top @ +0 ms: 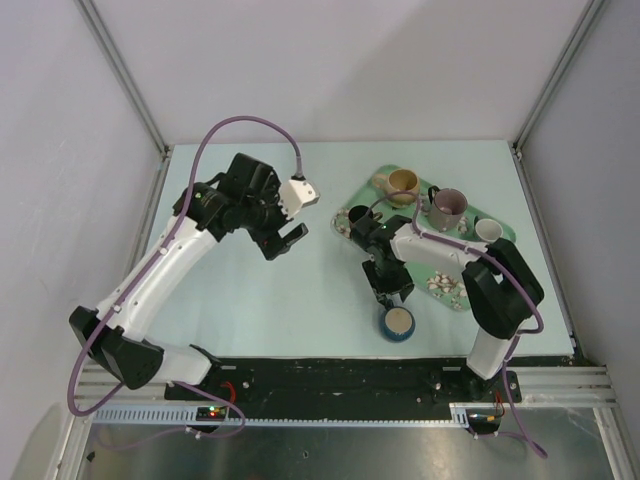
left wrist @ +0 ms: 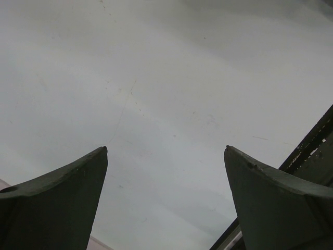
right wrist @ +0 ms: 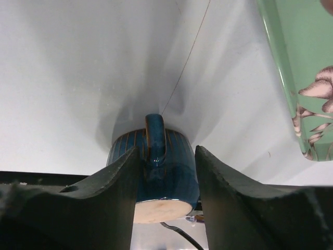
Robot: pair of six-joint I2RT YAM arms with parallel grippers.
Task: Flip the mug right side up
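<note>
The mug (top: 399, 322) is dark blue with thin stripes and stands upside down on the table near the front edge, its pale unglazed base facing up. In the right wrist view the mug (right wrist: 171, 172) sits between my right fingers, its handle (right wrist: 154, 135) pointing away from the wrist. My right gripper (top: 392, 297) (right wrist: 167, 148) is closing on the mug's handle, a finger on each side. My left gripper (top: 283, 243) (left wrist: 166, 148) hangs open over bare table at centre left, with nothing between its fingers.
A green floral tray (top: 505, 235) (right wrist: 291, 62) lies at the back right. On it stand a tan mug (top: 403, 183), a mauve mug (top: 446, 207) and a small white cup (top: 487, 230), all upright. The black rail of the table's front edge runs just in front of the blue mug.
</note>
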